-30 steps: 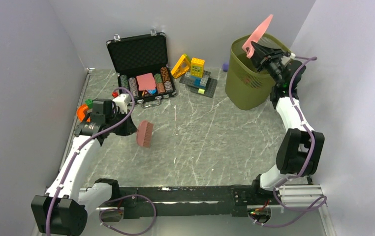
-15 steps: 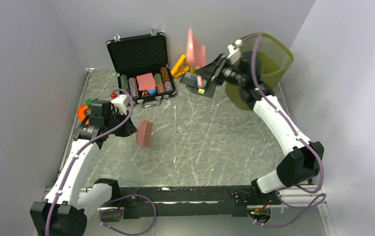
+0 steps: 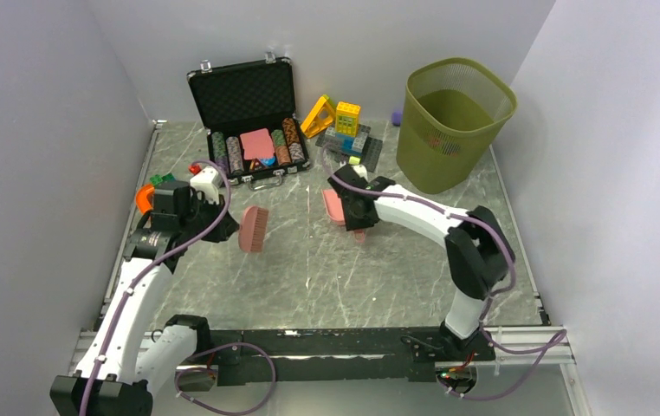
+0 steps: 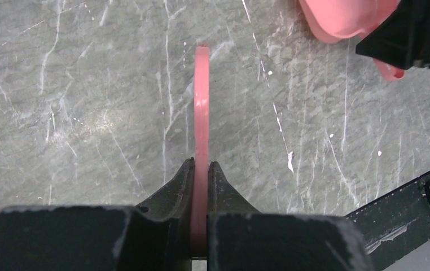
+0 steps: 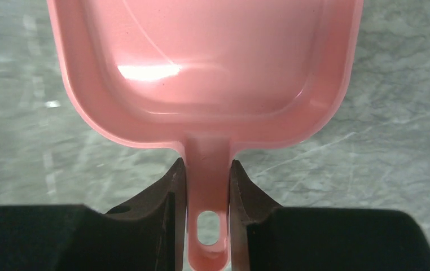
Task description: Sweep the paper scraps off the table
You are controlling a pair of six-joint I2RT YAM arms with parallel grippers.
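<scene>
Gripping pink dustpan point(image 5: 201, 73), right hand point(image 5: 207, 169) over table point(image 3: 396, 260), left hand point(image 4: 201, 165) clamping brush point(image 4: 201, 96)

We find the top view bright and evenly lit from above. The walls point(image 3: 41, 130) take a cool lilac cast, and the table point(image 3: 396, 260) carries only faint, soft-edged shadows. In the right wrist view a white glare patch sits on the glossy dustpan point(image 5: 201, 68), and the table behind it is blurred, most of all toward the left edge. The left wrist view is sharp on the pale veins and on the brush point(image 4: 202, 113). The dark fingers point(image 4: 170, 195) close to the lens look grainy and show little detail.
</scene>
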